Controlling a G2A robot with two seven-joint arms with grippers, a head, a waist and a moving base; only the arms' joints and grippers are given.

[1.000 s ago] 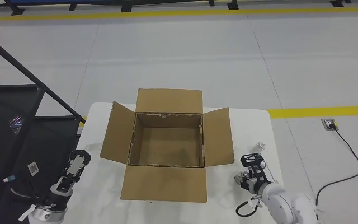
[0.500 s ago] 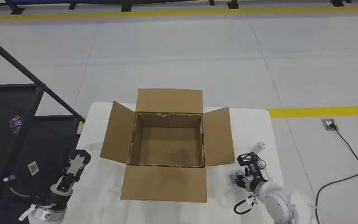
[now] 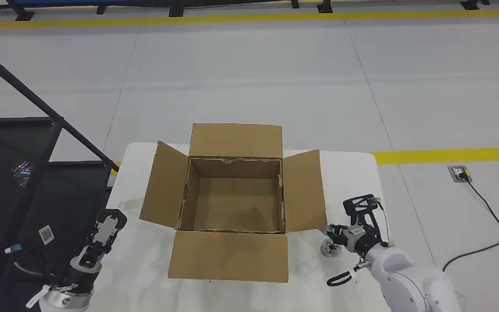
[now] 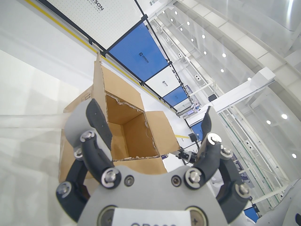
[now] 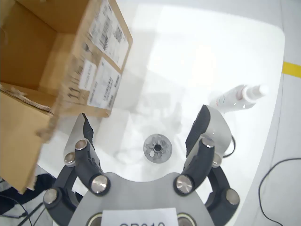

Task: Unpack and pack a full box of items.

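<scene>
An open cardboard box [image 3: 234, 204] stands mid-table with all its flaps folded out; its inside looks bare. The box [image 4: 131, 128] also appears beyond my left gripper [image 4: 150, 116], which is open and holds nothing. That left gripper [image 3: 105, 226] hangs off the table's left edge. My right gripper [image 3: 360, 214] is open just right of the box's right flap [image 5: 103, 71]. A small grey toothed disc [image 5: 157, 148] lies on the table under the right gripper [image 5: 145, 116], between its fingers. The disc [image 3: 330, 249] is near the box's front right corner. A white bottle [image 5: 237, 97] stands upright just beyond.
The white table [image 3: 343, 171] has free room to the right of the box and a narrow strip on its left. A black frame and dark cloth [image 3: 39, 195] stand off the table's left side. A cable [image 3: 475, 195] runs over the floor at the right.
My right gripper has risen and opened, and now covers the white bottle in the top view. The left arm has not moved.
</scene>
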